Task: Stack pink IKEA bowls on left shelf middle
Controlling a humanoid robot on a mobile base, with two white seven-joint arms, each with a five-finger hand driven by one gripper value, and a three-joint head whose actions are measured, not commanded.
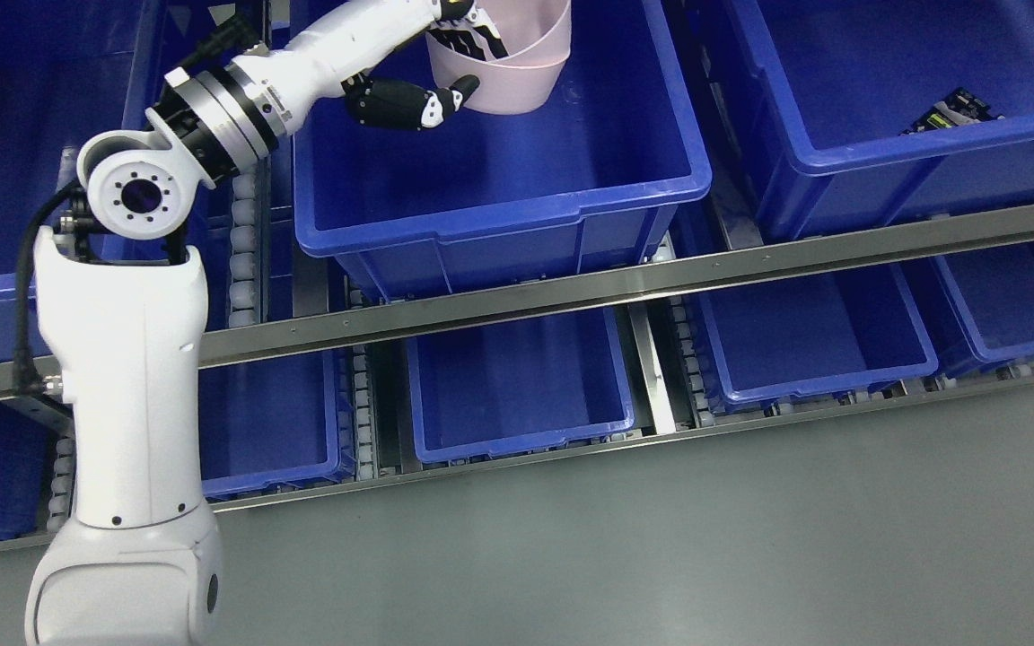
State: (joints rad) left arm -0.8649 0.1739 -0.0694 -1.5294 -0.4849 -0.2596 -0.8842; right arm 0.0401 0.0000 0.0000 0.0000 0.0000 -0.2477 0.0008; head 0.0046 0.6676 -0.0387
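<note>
The left robot hand (432, 67) grips the pink bowl (512, 63) at its rim, fingers inside, thumb outside against the wall. The bowl is held up above the blue bin (499, 206) on the shelf's upper level, above the metal rail (625, 283).

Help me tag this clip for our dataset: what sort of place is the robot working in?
Likely a warehouse or stockroom picking area. Rows of blue plastic bins sit on a metal flow rack with roller tracks and steel rails, above a plain grey floor. The left hand grips a pink bowl above one bin.
</note>
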